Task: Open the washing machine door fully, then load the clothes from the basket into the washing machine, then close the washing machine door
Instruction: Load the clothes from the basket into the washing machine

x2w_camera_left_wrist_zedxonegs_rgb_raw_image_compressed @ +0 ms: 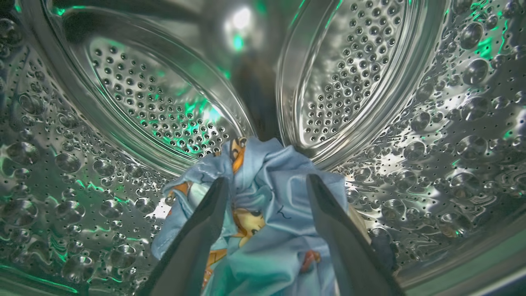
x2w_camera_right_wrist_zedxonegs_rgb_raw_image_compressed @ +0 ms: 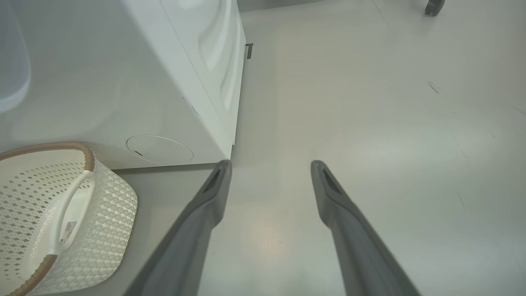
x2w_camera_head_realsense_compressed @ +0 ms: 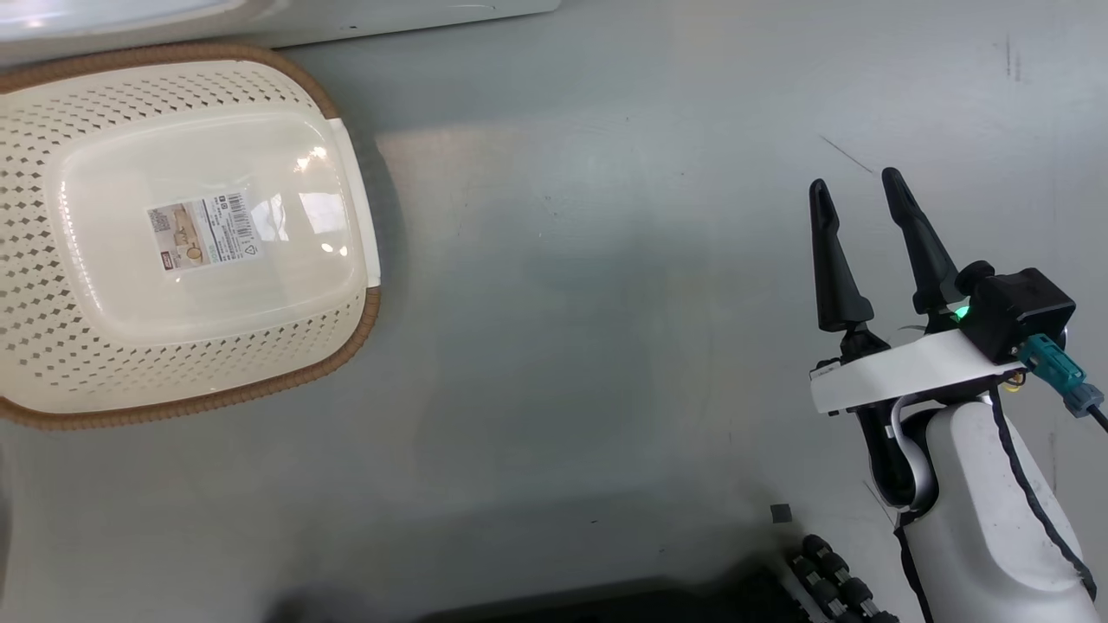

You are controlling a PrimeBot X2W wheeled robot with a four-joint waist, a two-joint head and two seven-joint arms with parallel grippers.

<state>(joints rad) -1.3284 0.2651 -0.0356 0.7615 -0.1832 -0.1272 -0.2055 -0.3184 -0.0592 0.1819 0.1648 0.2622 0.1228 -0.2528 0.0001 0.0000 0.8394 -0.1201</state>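
My left jaws stand wide open inside the steel drum of the washing machine. The clothes lie bunched right between my two left fingers and reach a little past their tips. I see light blue fabric with orange prints, resting against the drum's perforated wall near its back. The cloth fills the gap between the fingers. Whether it touches their inner faces I cannot tell, but the fingers are spread and not pinching it.

My right jaws are open too, with the two dark fingers well apart and nothing between them. They hang over the bare grey floor, well away from the clothes.

The basket stands on the floor at my left side. Its far rim sits close to the foot of the washing machine's white front. Its smooth bottom shows, with a barcode sticker in the middle. From my right wrist, the basket sits just below the round cover low on the machine's front, near the front corner. It is well apart from my right fingers, which point past that corner along the floor.
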